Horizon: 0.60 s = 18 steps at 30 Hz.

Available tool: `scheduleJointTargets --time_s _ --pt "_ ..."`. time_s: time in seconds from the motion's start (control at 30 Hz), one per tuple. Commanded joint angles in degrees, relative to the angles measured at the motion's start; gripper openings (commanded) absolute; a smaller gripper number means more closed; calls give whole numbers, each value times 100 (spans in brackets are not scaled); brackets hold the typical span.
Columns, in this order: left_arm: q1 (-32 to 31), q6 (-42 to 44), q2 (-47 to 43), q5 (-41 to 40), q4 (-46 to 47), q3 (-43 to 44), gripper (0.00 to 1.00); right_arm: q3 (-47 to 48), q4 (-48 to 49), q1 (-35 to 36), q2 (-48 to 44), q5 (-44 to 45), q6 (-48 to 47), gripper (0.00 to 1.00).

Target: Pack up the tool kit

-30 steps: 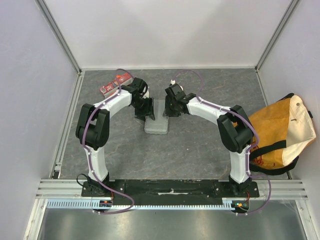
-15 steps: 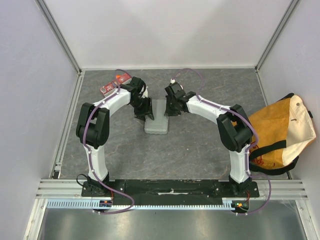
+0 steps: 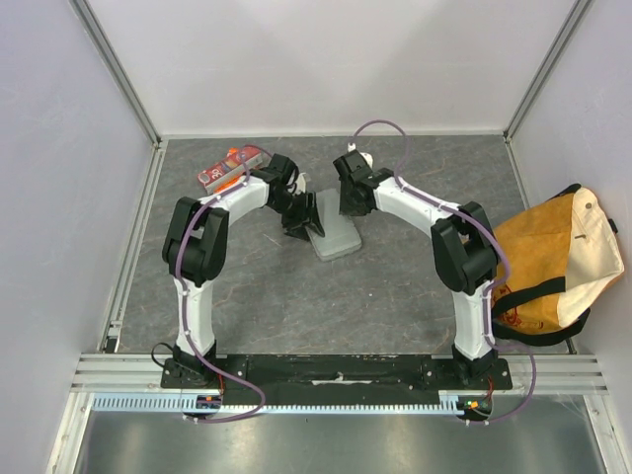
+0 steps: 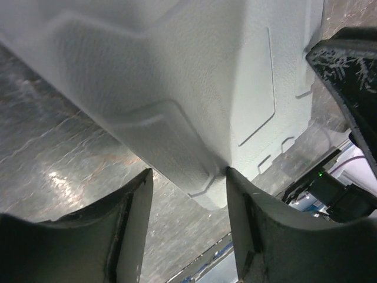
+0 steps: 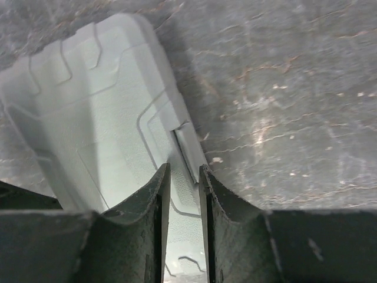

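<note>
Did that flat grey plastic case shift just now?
Yes. The flat grey plastic case slid and twisted rightward, toward the tan canvas bag.

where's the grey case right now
In the top view the grey case lies skewed at mid-table, between the left gripper and the right gripper, well left of the tan bag.

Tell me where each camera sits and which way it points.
Top external: above and behind the bases, looking down on table, case, bag; both arms show whole.
Left wrist: on the left arm, facing the case's corner between its two spread fingers.
Right wrist: on the right arm, facing down at case and table past its two close-set fingers.
Shared: all three see the case.
</note>
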Motion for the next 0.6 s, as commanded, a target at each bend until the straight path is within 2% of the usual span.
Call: scheduleJointTargets --time_s 0.0,0.07,0.13,0.33,0.57 --pt "-99 -262 -20 -271 475 260 65 388 -132 -75 -269 596 -121 35" --pt "-46 -367 -371 -763 553 260 80 546 -307 -128 -507 948 -112 42" --pt "-19 -377 -837 -1246 642 234 87 591 -439 -198 -805 1186 -129 48" --pt "16 70 -2199 -2258 440 24 91 91 -492 -401 -2053 1652 -235 72" --pt "7 519 -4527 -3049 387 -1197 91 -946 -528 -401 -3819 2144 -270 93"
